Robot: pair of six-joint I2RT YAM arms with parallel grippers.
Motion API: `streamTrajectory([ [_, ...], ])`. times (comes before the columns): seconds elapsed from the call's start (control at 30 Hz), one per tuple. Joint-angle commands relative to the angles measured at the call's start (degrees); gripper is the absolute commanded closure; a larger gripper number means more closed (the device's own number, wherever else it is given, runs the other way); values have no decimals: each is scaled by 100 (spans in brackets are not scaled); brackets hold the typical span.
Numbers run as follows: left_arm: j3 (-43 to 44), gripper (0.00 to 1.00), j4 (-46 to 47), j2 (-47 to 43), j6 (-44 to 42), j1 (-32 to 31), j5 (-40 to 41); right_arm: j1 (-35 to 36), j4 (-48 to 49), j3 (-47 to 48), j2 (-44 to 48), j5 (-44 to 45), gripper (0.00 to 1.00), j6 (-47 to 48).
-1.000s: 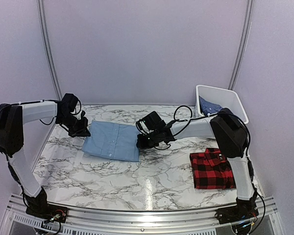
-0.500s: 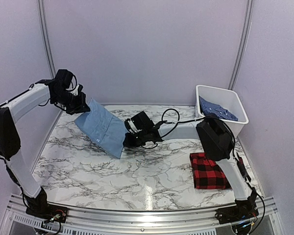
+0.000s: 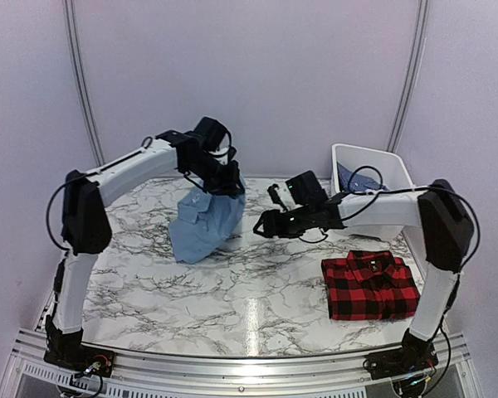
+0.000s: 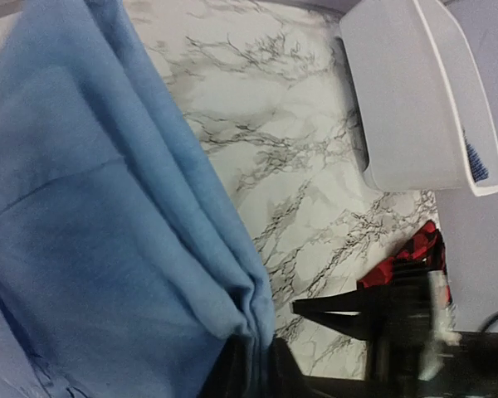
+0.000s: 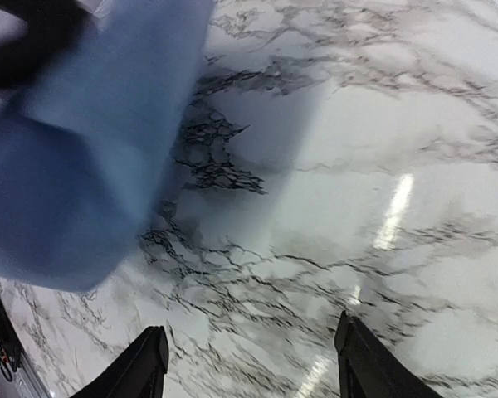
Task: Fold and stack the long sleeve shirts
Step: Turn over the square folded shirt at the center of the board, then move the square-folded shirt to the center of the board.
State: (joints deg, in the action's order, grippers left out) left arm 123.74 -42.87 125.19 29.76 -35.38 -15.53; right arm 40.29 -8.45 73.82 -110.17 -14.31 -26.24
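Below the left jaws, which are clamped on a bunched fold of cloth, the light blue shirt (image 3: pixel 201 222) hangs as a loose drape. Its long axis runs down and slightly left of them, and the lower edge appears to touch the surface (image 3: pixel 232 307). Right of that drape and apart from it, the right jaws stand spread and empty, low over the marble and pointing toward the hanging cloth. The right wrist view puts the shirt up and to the left of them, with nothing between them. Farther right of the right jaws lies the red-and-black plaid shirt (image 3: pixel 369 284), folded flat. Behind them the darker blue patterned shirt (image 3: pixel 355 178) sits in the white bin (image 3: pixel 372 150). Any carry toward the plaid shirt looks to fall to the left arm (image 3: pixel 124 166), since it alone has the cloth.
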Motion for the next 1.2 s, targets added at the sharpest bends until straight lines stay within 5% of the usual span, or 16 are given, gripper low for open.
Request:
streamTrajectory([
  [0.0, 1664, 70, -170, 1506, 552, -442, -60, -264, 2, -758, 1287, 530, 33, 241],
  [0.1, 2319, 53, -121, 1923, 746, -444, -42, -298, -199, -982, 1534, 759, 32, 322],
  [0.2, 1727, 45, 44, 1411, 587, -429, 273, -299, -238, -961, 1456, 862, 32, 347],
  [0.47, -1290, 44, 605, -627, 392, 51, 1072, -300, -338, -288, 432, 1039, 35, 568],
  [0.73, -4675, 34, 1954, -2234, 578, 504, 437, -356, -535, 204, -253, 1102, 36, 781],
  [0.97, -6542, 29, 3526, -3039, 728, 505, -230, -364, -484, -288, 47, 1070, 38, 761],
  [1.17, -7323, 31, 4730, -3087, 898, 417, -459, -360, -343, -689, 212, 999, 39, 745],
])
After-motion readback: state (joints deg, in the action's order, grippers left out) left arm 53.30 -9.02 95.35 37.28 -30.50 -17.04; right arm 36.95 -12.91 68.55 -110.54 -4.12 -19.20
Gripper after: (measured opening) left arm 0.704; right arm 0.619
